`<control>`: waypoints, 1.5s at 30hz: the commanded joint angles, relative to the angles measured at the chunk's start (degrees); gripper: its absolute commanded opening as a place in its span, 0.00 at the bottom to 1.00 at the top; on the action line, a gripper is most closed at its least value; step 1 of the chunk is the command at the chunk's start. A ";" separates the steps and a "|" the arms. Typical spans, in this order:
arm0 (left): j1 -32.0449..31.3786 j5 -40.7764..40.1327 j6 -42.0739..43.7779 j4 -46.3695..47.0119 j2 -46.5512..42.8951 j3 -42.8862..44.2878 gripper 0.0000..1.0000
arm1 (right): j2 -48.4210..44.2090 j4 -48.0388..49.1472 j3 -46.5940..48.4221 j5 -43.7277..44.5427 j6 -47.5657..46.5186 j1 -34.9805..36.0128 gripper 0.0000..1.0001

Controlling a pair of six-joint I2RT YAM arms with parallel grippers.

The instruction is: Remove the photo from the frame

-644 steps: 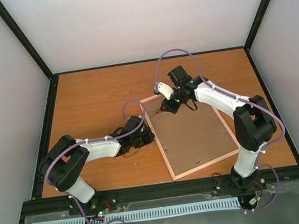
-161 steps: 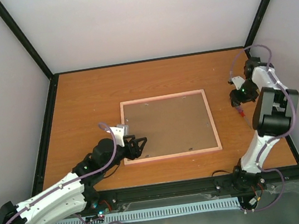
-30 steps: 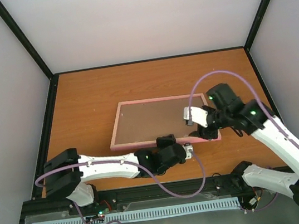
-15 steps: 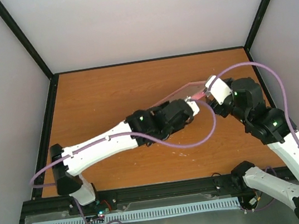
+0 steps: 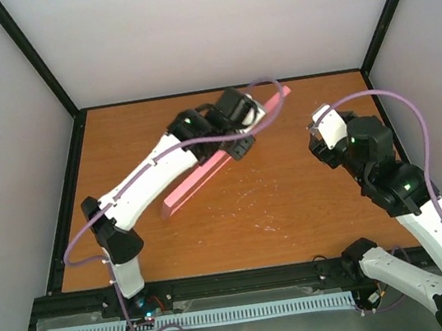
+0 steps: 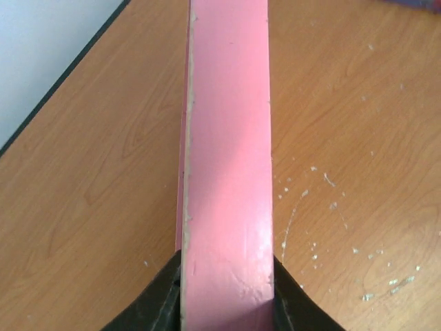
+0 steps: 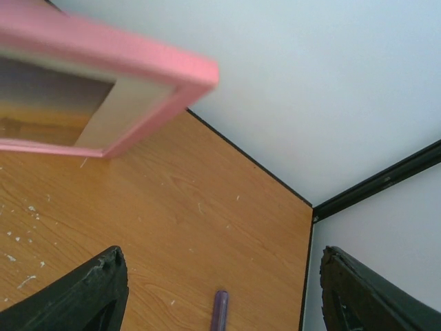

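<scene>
Left gripper point(image 5: 237, 145): jaws clamped on the frame point(image 5: 205, 172), one dark finger point(image 6: 160, 307) on each face of it, seen in the left wrist view pressing either side of the pink edge strip. Grip sits partway along the frame's length, closer to its far end.

Frame: turned up on edge, so from the top camera it reads as a narrow pink bar running diagonally from the near left toward the back right of the table point(image 5: 310, 202). Cannot tell whether its lower edge touches the wood.

Photo point(image 7: 41, 103): inside the frame. The right wrist view catches one corner of the frame's front face, with dark and orange tones behind a cream mat point(image 7: 131, 103) and the pink border around both.

Right gripper point(image 5: 318, 144): jaws spread wide, nothing between them. It hangs right of the frame's far end, apart from it, facing that front corner and the back wall.

Table: orange wood grain, white scuff marks near the middle. A purple tool handle shows at the bottom of the right wrist view.
</scene>
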 commanded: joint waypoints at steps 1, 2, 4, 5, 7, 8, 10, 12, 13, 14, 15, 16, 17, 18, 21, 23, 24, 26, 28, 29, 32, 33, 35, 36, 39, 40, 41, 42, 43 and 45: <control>9.60 17.86 -10.19 4.49 0.38 3.99 0.01 | 0.58 1.66 -1.96 -1.26 1.64 -0.32 0.74; 11.64 19.86 -10.97 5.22 0.64 4.00 0.01 | 0.84 1.78 -2.12 -1.79 1.95 -0.40 0.74; 15.28 23.14 -12.83 6.56 1.21 3.90 0.01 | 1.17 2.19 -2.70 -2.97 2.58 -0.36 0.74; 17.16 24.94 -13.76 7.00 1.51 3.79 0.01 | 1.40 2.45 -2.95 -3.50 2.99 -0.38 0.74; 20.38 27.79 -15.02 7.85 2.05 3.18 0.01 | 1.94 2.85 -3.41 -4.15 3.52 -0.46 0.74; 21.75 28.69 -15.26 8.53 2.08 2.29 0.01 | 2.18 3.07 -3.68 -4.41 3.59 -0.57 0.74; 24.29 30.15 -15.43 10.56 1.45 -1.37 0.01 | 2.42 3.89 -4.62 -4.86 3.63 -0.75 0.74; 26.65 32.84 -15.68 13.42 -0.05 -5.45 0.01 | 2.65 4.47 -5.75 -5.53 3.65 -0.77 0.74; 27.98 34.77 -15.87 14.98 -0.70 -7.37 0.01 | 2.87 4.67 -6.33 -5.98 3.63 -0.77 0.74; 29.29 36.69 -16.27 16.42 -1.32 -8.94 0.01 | 3.25 4.78 -6.89 -6.49 3.77 -0.83 0.74; 30.70 38.22 -16.87 17.78 -1.84 -10.47 0.01 | 3.65 4.86 -7.38 -7.06 3.97 -0.86 0.74; 31.79 39.47 -17.28 18.92 -2.21 -11.45 0.01 | 4.01 4.98 -7.77 -7.79 4.15 -0.86 0.74; 32.67 40.07 -17.47 19.71 -2.45 -12.08 0.01 | 4.43 5.32 -8.23 -8.45 4.37 -0.94 0.74; 33.31 40.30 -17.78 20.35 -2.51 -12.44 0.01 | 4.82 5.67 -8.76 -9.15 4.57 -1.04 0.74; 33.87 39.38 -18.49 19.94 -2.17 -10.56 0.01 | 5.92 7.07 -10.57 -10.76 5.00 -1.04 0.73; 33.87 38.63 -19.18 18.81 -1.75 -8.01 0.01 | 6.90 7.89 -11.38 -10.92 5.18 -1.11 0.73; 33.88 38.36 -19.61 18.27 -1.82 -6.74 0.01 | 7.37 8.12 -11.50 -11.15 5.35 -1.22 0.73; 33.86 37.62 -20.06 17.27 -2.13 -4.15 0.01 | 7.98 8.33 -11.62 -11.95 5.51 -1.34 0.73; 33.86 36.69 -20.35 16.59 -2.65 -1.85 0.01 | 8.29 8.65 -11.85 -12.63 5.57 -1.50 0.73; 33.86 36.21 -20.35 16.36 -3.00 -1.19 0.01 | 8.48 8.76 -11.97 -12.78 5.65 -1.48 0.73; 33.86 35.63 -20.43 15.37 -3.44 0.42 0.01 | 8.90 8.94 -12.13 -13.02 5.53 -1.64 0.73; 33.86 35.84 -20.51 15.11 -3.45 0.88 0.01 | 8.89 9.03 -12.31 -13.18 5.60 -1.68 0.73; 33.91 37.30 -20.95 15.00 -3.57 1.45 0.01 | 8.92 9.13 -12.55 -13.53 5.75 -1.75 0.73; 33.87 38.25 -21.36 15.28 -3.56 1.78 0.01 | 9.01 9.13 -12.66 -13.79 5.76 -1.84 0.73; 33.86 41.49 -22.97 16.96 -3.71 3.30 0.01 | 9.14 9.17 -12.87 -14.36 5.88 -2.09 0.73; 33.86 42.56 -23.70 17.53 -3.79 3.90 0.01 | 9.19 9.16 -12.92 -14.43 5.93 -2.12 0.73; 33.89 43.60 -24.38 18.17 -3.88 4.31 0.01 | 9.18 9.18 -12.99 -14.43 5.86 -2.22 0.73; 33.89 44.54 -24.99 18.84 -4.03 4.50 0.01 | 9.18 9.26 -13.09 -14.60 5.87 -2.34 0.73; 33.88 44.96 -25.55 19.36 -4.10 4.48 0.01 | 9.10 9.28 -13.25 -14.57 5.86 -2.34 0.73; 33.95 44.90 -26.17 20.03 -4.24 4.21 0.01 | 8.86 9.40 -13.76 -14.66 5.70 -2.48 0.73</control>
